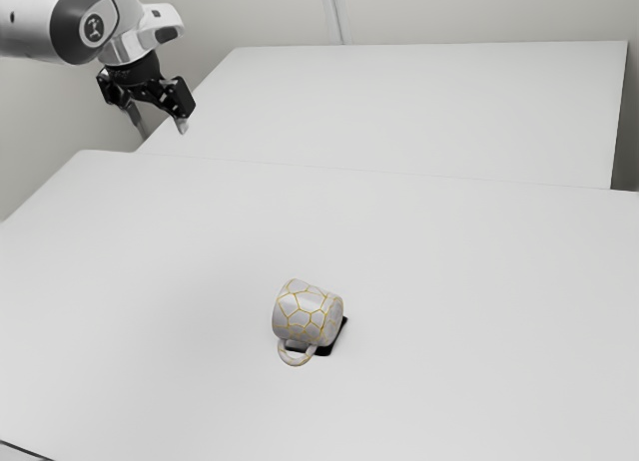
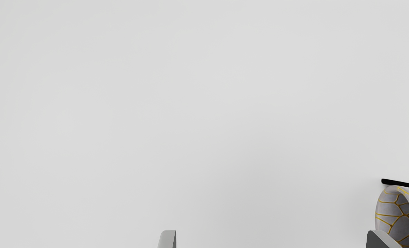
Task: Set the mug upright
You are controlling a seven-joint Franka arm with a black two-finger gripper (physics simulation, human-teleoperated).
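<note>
High at the exterior view's upper left hangs my gripper (image 1: 182, 126), well away from the mug. The white mug (image 1: 308, 313) with gold crack-like lines lies on its side on the table, its handle toward the camera. In the wrist view the fingertips of my gripper (image 2: 271, 239) stand wide apart with nothing between them. One fingertip partly overlaps the mug (image 2: 395, 213), whose open mouth faces toward the fingers' side; the rest of it is cut off by the picture's edge.
A thin black flat object (image 1: 324, 349) lies under and beside the mug; its edge (image 2: 402, 184) also shows by the mug's rim. The white table (image 1: 180, 311) extends around them, with another white surface (image 1: 399, 107) behind.
</note>
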